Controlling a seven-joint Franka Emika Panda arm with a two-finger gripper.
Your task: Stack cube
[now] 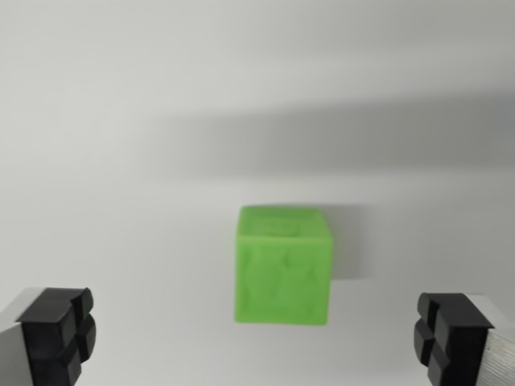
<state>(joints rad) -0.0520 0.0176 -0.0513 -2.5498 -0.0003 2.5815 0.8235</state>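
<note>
- Wrist view: your gripper point(256, 342) stands spread wide, its two black fingertips point(58, 334) in the bottom corners, holding and touching nothing.
- The green cube point(283, 265) sits on the white surface point(121, 121) between the fingers and clear of both, nearer the wrist view's right one; a broad shadow lies beyond it.
</note>
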